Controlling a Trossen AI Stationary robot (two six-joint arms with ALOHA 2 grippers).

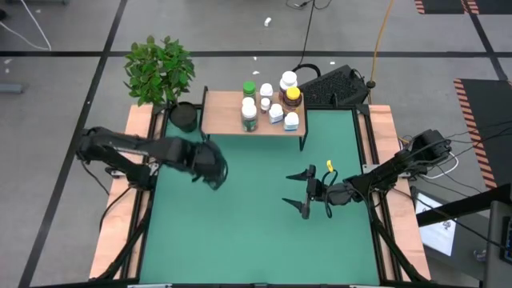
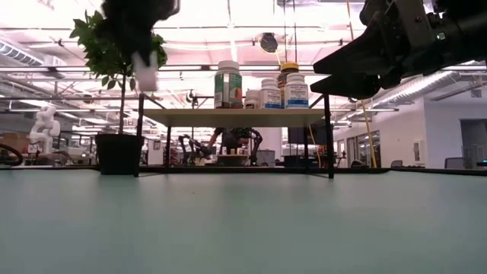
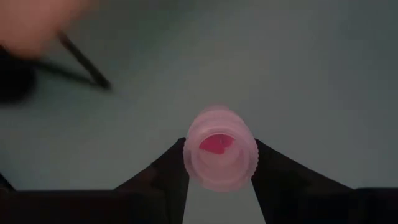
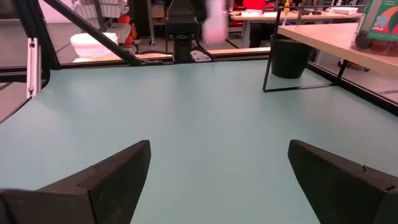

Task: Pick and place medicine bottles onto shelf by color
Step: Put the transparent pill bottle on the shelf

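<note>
The left gripper (image 3: 219, 186) is gripping a small pale bottle (image 3: 220, 155) between its 2 fingers, clamped on the sides so the top faces the wrist camera; something red is showing through that top. In the high view the left gripper (image 1: 210, 170) is sitting left of centre over the green table (image 1: 256, 232), below the shelf's left end, and in the low view the bottle (image 2: 146, 70) is hanging at upper left, well clear of the mat, about level with the shelf top. That height is probably there so the bottle can pass over the board's edge. The shelf (image 1: 220, 120) is lying at upper centre of the high view, with the other bottles (image 1: 270, 104) crowding its right half, a green-capped one (image 1: 250, 90) at their left and the amber one (image 1: 293, 98) at their right, leaving the left half bare, likely for another colour group. The plant pot (image 1: 183, 117) is standing just beside the shelf's left end, so the approach needs care there. The right gripper (image 1: 307, 193) is waiting right of centre over the table, jaws spread wide and holding nothing.
</note>
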